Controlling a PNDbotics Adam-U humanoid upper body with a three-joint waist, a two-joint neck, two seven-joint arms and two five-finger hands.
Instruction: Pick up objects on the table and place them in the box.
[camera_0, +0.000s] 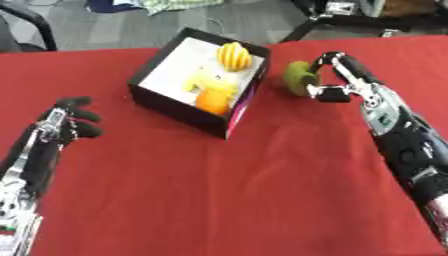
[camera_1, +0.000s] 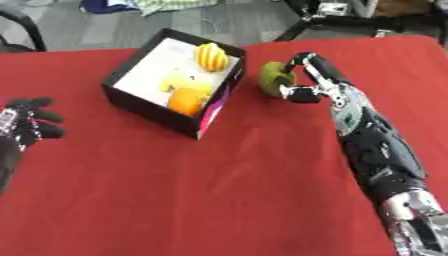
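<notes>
A black box (camera_0: 166, 102) with a white inside stands on the red table, holding a striped yellow fruit (camera_0: 234, 56), a pale yellow object (camera_0: 210, 81) and an orange (camera_0: 213, 102). Just right of the box, my right hand (camera_0: 337, 80) has its fingertips at the right side of a green fruit (camera_0: 298, 77). The fruit sits close to the box's right wall, at or just above the cloth; I cannot tell which. My left hand (camera_0: 68, 120) hovers at the left edge with fingers open, holding nothing.
The red tablecloth (camera_0: 227, 190) covers the whole near area. Beyond the table's far edge lie grey floor, black chair legs (camera_0: 35, 22) and a dark frame (camera_0: 367, 20).
</notes>
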